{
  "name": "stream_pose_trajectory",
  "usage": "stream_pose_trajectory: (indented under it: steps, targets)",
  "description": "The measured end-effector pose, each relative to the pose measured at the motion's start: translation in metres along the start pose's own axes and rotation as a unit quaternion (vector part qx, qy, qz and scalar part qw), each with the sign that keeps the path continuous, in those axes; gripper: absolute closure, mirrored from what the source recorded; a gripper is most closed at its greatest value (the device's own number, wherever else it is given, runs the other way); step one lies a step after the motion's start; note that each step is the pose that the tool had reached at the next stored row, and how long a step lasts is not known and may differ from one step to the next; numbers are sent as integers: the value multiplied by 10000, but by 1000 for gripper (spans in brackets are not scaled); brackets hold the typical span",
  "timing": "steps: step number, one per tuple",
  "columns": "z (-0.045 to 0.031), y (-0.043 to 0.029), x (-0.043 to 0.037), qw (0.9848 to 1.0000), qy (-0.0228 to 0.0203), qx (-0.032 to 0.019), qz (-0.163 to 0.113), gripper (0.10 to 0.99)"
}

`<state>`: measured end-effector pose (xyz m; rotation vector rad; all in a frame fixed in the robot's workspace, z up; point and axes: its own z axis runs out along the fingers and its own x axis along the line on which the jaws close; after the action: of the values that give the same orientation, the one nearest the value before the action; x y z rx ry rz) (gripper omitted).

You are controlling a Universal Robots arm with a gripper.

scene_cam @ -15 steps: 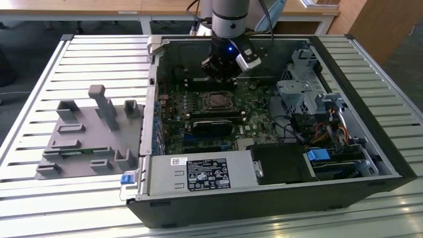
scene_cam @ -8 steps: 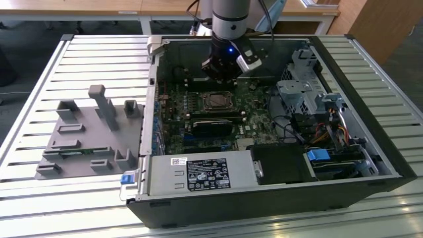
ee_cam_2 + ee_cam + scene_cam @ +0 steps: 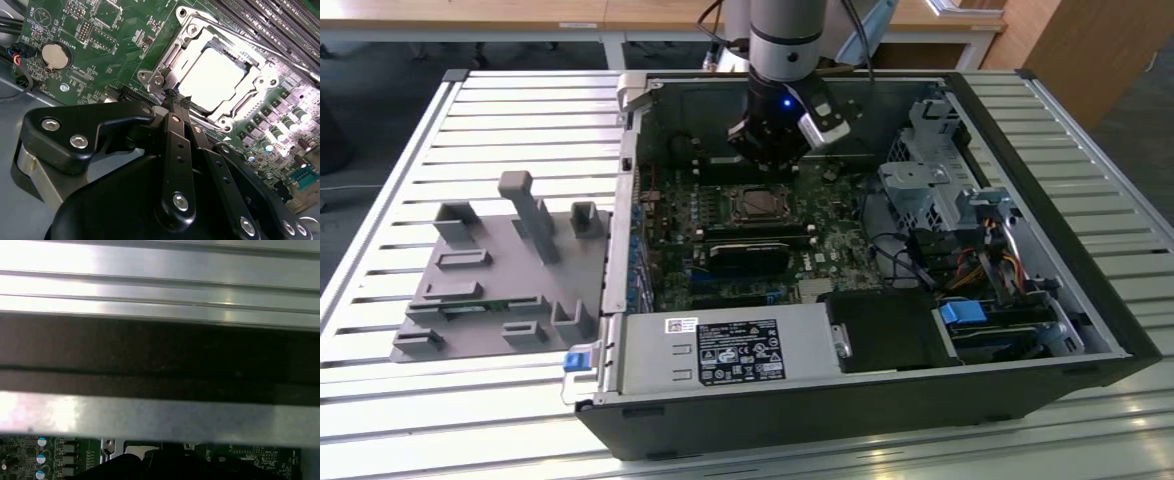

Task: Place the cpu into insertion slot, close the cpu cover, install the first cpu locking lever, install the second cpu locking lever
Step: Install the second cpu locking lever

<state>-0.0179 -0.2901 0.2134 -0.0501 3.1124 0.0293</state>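
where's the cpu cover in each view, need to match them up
Exterior view: the cpu cover frames the socket mid-board, just below the gripper.
Second wrist view: silvery frame around the pale cpu, just beyond the fingertips.
First wrist view: cannot tell it apart.
Shared landmark: the green circuit board.

A silvery-grey arm [image 3: 787, 25] with a blue light ends in a black, silver-screwed hand [image 3: 175, 97].
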Motion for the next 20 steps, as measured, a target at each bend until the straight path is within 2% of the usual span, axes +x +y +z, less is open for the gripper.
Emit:
stream_pose_trajectory:
  steps: [18,20]
  targets:
    - [-1,-82,-4,10000,0,0,0,980]
    - [-26,-82,-5,10000,0,1,0,980]
